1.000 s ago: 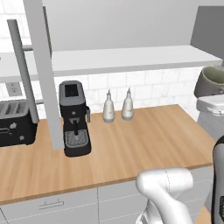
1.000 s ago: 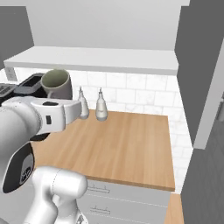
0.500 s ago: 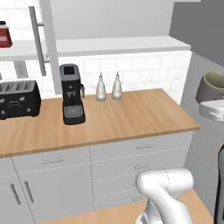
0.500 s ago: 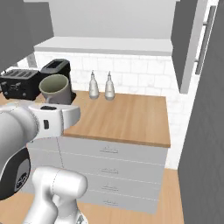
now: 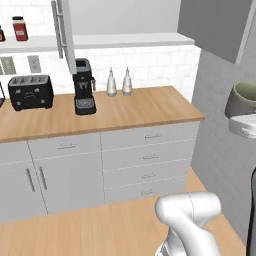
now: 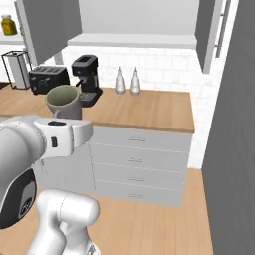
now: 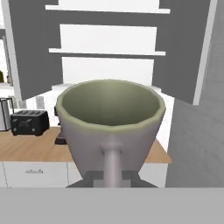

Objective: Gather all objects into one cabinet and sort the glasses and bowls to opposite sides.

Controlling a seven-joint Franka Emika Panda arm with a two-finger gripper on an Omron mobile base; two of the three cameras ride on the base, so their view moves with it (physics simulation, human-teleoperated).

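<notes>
Above floor, back from counter, grey-green mug [image 7: 109, 127] was pinched by handle in hand [image 7: 112, 177]; upright carry to open cabinet [image 7: 109, 57] was advised; no tilting.

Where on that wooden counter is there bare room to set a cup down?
The right half of the counter is bare, from the two small bottles at the back wall to the front edge and right end. The left is crowded: the toaster and coffee machine stand there, with a narrow gap between them.

Both base views face the wooden counter [image 5: 125, 107] from well back; the hand view faces it too, past the held mug.
</notes>
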